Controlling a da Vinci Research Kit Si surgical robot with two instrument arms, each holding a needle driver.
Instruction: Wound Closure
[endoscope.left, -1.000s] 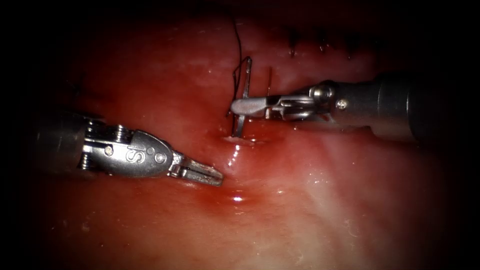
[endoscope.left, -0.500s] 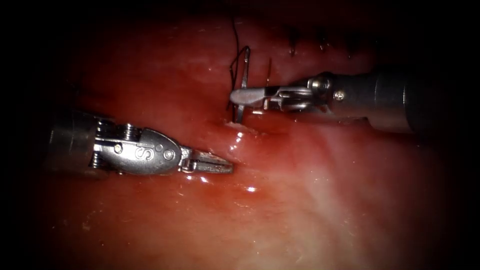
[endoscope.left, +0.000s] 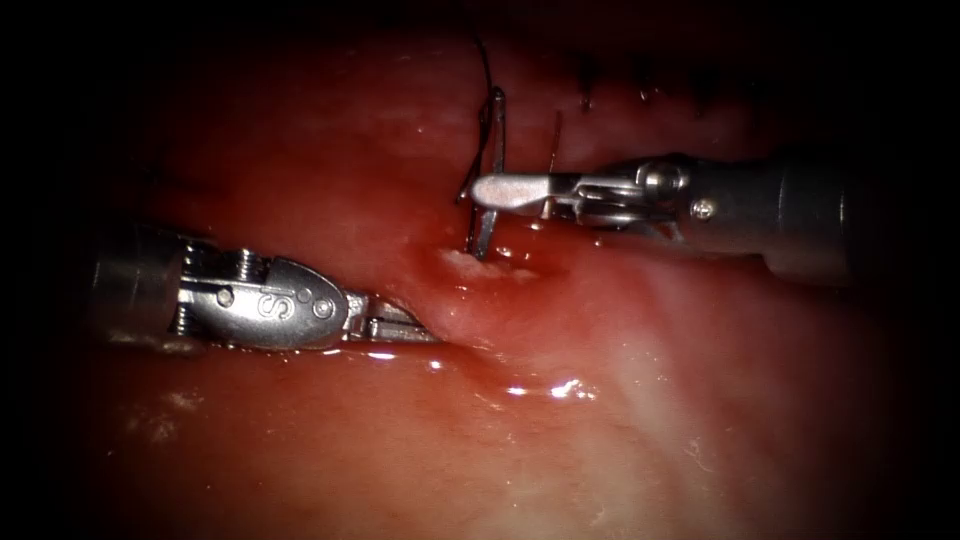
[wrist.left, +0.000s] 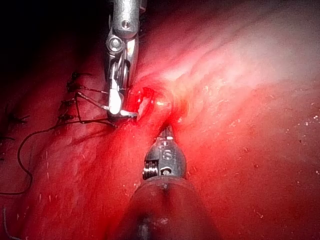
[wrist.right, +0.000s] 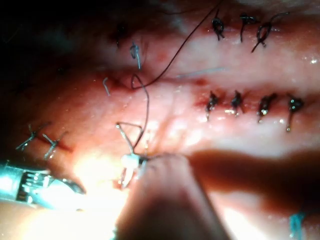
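Note:
My right tool (endoscope.left: 500, 190) comes in from the right and is shut on the curved needle (endoscope.left: 487, 150) near the middle of its curve. The needle stands almost upright, and its lower end meets the tissue (endoscope.left: 640, 400) at a pale spot (endoscope.left: 480, 258) by the cut. Dark thread (endoscope.left: 484, 65) runs up from the needle's top end. My left tool (endoscope.left: 400, 326) lies low on the left with its jaws shut, holding nothing, its tip pressed against a raised fold of tissue (endoscope.left: 450, 318). The left wrist view has this tip (wrist.left: 167, 134) against the fold, beside the right tool (wrist.left: 116, 105).
Finished dark stitches (endoscope.left: 645, 92) sit in a row at the back right, also seen as knots (wrist.right: 235, 102) in the right wrist view. Loose thread (wrist.right: 165, 65) loops across the tissue there. Red fluid (endoscope.left: 540, 388) pools and glistens below the cut.
My left tool has slid slightly up and its tip now pushes into the tissue, which bulges up. The right tool, still holding the needle, has shifted slightly right and up.

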